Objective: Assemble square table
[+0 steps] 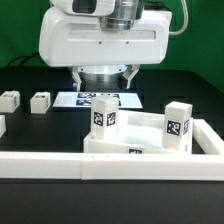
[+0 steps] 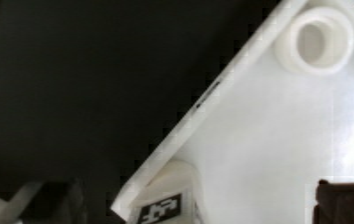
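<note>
Wrist view: end effector fingers apart, poised over the slab edge.
Risk: an off-centre close could twist the slab and topple its upright legs.

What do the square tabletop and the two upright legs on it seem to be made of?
Tabletop: probably white plastic, smooth and faintly shiny; its round corner socket looks moulded. Upright legs: likely the same white plastic, each bearing a printed black-and-white tag, perhaps paper.
</note>
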Available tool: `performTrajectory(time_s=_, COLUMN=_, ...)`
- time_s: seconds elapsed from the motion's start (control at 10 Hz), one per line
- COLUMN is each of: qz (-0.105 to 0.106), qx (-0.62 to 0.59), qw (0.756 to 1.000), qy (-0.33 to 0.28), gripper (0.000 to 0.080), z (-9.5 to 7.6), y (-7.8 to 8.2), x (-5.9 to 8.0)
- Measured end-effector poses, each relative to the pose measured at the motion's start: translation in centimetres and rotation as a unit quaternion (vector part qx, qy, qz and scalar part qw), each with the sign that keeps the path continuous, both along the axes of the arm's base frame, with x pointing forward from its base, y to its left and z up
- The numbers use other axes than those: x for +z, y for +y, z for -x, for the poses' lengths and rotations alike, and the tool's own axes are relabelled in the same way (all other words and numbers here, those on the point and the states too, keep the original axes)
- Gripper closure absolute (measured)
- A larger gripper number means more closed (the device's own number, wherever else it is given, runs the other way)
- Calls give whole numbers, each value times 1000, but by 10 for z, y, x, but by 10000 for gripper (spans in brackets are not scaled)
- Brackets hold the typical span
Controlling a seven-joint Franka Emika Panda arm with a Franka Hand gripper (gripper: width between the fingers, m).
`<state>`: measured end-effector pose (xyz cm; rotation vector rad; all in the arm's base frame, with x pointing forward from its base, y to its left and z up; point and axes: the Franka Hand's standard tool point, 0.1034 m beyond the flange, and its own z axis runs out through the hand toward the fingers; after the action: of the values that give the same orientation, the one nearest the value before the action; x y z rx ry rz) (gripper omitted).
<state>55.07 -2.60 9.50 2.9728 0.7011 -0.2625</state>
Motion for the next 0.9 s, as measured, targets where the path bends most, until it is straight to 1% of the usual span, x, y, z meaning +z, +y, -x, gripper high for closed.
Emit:
performTrajectory(time_s=0.5, qz=2, qx=-10, qw=1000, qy=-5, gripper=150, z=0, y=-1, x=-1)
performTrajectory(time_s=0.6, qz=9, qx=-51, qw=998, qy=-33, gripper=150, z=0, y=0, x=-5)
performTrajectory(time_s=0.7, qz=13, qx=-81, qw=996, qy=-45, gripper=150, z=4, y=3, x=-9)
performTrajectory(time_s=0.8, qz=15, qx=-118, qw=991, qy=-61, gripper=151, z=3, y=7, x=-13)
performTrajectory(time_s=0.9, qz=13, qx=-167, qw=981, qy=-95, gripper=150, z=-1, y=12, x=-20)
